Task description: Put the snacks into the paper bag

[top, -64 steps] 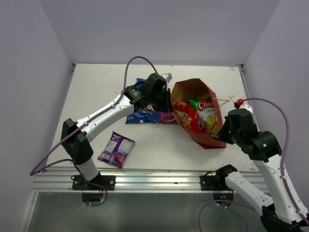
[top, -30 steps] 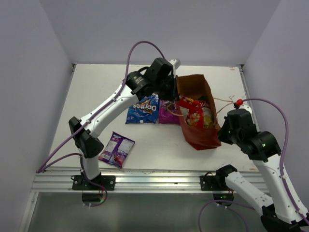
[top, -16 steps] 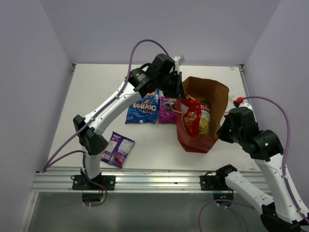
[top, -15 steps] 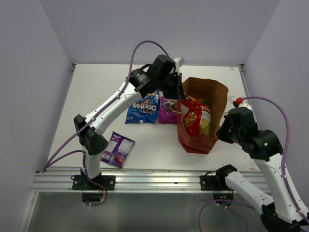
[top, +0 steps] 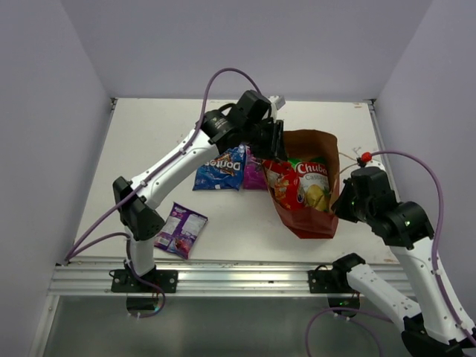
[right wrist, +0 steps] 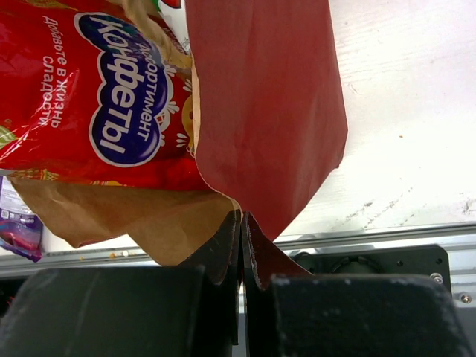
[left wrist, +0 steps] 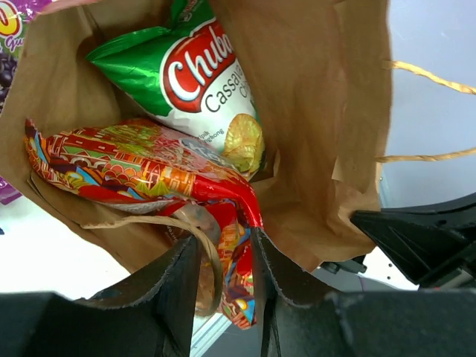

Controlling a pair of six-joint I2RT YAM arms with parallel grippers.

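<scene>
The paper bag (top: 321,220), red outside and brown inside, leans open toward the camera. The red cookie bag (top: 285,187) and the green-white chips (top: 314,181) lie inside it. My left gripper (top: 276,143) is at the bag's far rim, part open around a corner of the red cookie bag (left wrist: 134,160), with a string handle (left wrist: 195,232) also between its fingers. My right gripper (top: 341,205) is shut on the bag's near right rim (right wrist: 268,97). The blue Doritos (top: 222,168), the purple square bag (top: 254,175) and the small purple packet (top: 179,230) lie on the table.
The white table (top: 149,149) is bounded by side walls and a metal rail (top: 223,279) at the near edge. The bag's other string handle (left wrist: 424,74) hangs loose on its right side. The left arm reaches over the Doritos.
The left gripper rose a little at the bag's mouth and the bag was stood upright. It now leans open again, with the cookie bag and chips showing flat inside. The right gripper kept its hold.
</scene>
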